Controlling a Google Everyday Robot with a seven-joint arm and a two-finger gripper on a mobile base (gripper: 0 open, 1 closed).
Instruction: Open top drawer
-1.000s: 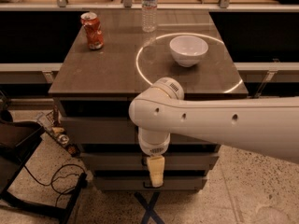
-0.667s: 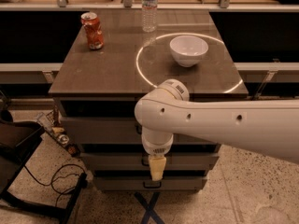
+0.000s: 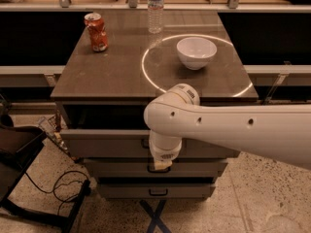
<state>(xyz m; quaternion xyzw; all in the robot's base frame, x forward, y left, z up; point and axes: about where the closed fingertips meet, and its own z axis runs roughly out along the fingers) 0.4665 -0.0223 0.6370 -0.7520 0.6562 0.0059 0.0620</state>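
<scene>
The top drawer [image 3: 97, 144] is the wide grey-brown front just under the tabletop. It stands a little forward of the two narrower fronts below, with a dark gap above it. Its small dark handle [image 3: 144, 143] shows only at its left end, next to my white wrist. My gripper [image 3: 158, 166] hangs below the wrist in front of the cabinet's middle. Its beige tip is level with the second drawer's handle [image 3: 162, 170]. My arm hides most of the gripper and the right half of the top drawer front.
On the tabletop [image 3: 116, 72] stand a red can [image 3: 96, 31], a clear water bottle [image 3: 155, 8] and a white bowl [image 3: 196, 52]. The third drawer [image 3: 155, 191] is at the bottom. A dark chair [image 3: 14, 154] and cables [image 3: 63, 183] are on the floor at left.
My wrist and gripper have moved down a little. The top drawer front now stands a little further out, and the gap above it is wider.
</scene>
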